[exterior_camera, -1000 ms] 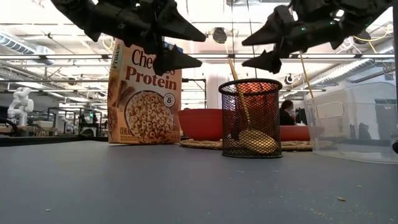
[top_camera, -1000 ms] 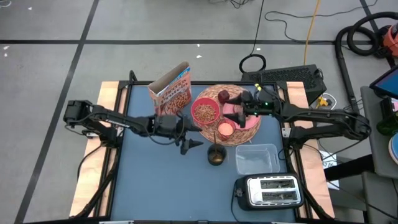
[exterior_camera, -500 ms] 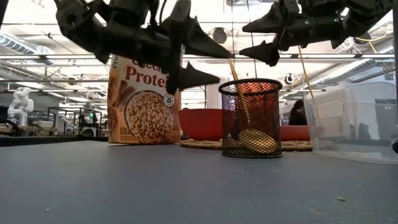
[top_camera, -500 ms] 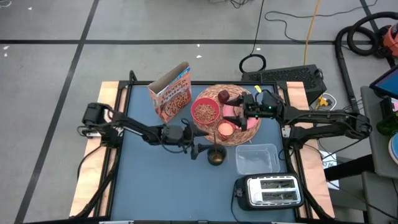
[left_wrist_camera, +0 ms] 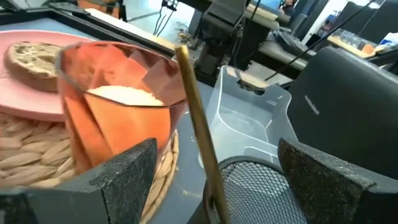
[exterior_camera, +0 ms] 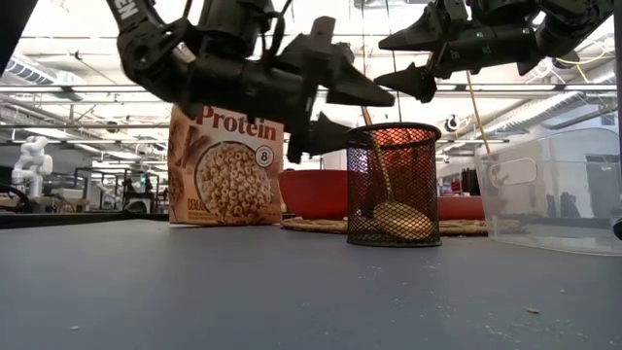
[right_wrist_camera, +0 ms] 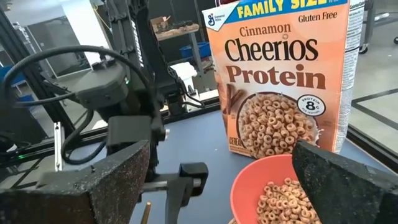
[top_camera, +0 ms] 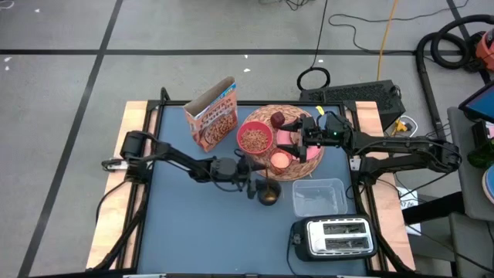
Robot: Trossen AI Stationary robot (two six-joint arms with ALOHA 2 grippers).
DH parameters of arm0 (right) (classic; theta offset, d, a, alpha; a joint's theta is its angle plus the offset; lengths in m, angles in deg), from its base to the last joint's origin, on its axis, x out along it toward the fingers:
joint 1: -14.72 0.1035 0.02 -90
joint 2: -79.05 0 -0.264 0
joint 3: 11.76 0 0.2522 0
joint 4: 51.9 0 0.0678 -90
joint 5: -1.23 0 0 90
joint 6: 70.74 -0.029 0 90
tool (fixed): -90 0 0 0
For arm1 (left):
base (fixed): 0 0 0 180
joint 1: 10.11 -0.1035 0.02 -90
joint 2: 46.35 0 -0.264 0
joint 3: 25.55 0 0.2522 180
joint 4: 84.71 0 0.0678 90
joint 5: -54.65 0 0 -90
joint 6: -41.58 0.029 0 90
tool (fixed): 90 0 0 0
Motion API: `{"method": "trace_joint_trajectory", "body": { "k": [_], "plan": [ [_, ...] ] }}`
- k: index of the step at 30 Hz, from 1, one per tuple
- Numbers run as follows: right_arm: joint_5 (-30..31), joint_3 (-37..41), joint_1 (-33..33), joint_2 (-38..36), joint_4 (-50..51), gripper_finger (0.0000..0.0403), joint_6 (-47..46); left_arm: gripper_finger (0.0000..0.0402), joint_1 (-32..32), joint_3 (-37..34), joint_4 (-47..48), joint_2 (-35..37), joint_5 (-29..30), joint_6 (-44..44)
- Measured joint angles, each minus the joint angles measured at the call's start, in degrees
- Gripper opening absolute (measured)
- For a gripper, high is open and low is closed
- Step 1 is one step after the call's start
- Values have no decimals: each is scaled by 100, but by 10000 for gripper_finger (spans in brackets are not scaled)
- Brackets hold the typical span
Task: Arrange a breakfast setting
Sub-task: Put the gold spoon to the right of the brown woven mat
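A gold spoon (left_wrist_camera: 194,112) stands handle-up in a black mesh cup (exterior_camera: 392,185), its bowl end at the cup's bottom. My left gripper (exterior_camera: 369,112) is open and almost level. Its fingers stand on either side of the spoon's handle (exterior_camera: 370,136) without touching it. The round wicker mat (top_camera: 312,164) carries a pink bowl (top_camera: 255,139) of cereal, a small pink cup (top_camera: 279,161), a pink plate (left_wrist_camera: 25,102) with browned bread (left_wrist_camera: 30,55) and a dark red fruit (top_camera: 276,119). The cereal box (top_camera: 212,116) stands upright at the far left. My right gripper (top_camera: 297,133) hovers open above the mat.
A clear plastic tub (top_camera: 319,197) sits right of the mesh cup, and a silver toaster (top_camera: 333,238) stands at the near right corner. The blue table top (top_camera: 193,232) lies bare at the near left.
My left gripper has come down and gone toward the table's right, up to the spoon's handle in the mesh cup, staying open. My right gripper has kept its place above the mat and tipped its fingers up toward level.
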Motion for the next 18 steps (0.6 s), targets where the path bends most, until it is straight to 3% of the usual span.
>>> {"method": "trace_joint_trajectory", "body": {
  "k": [7,12,18],
  "plan": [
    [-2,0,0,-1,1,381,0,337,0,422,752,-125,0,35],
    [-2,0,0,-1,-3,381,0,334,0,422,757,-126,-2,70],
    [-2,0,0,-1,1,381,0,275,0,422,783,-126,-2,76]
  ]
}}
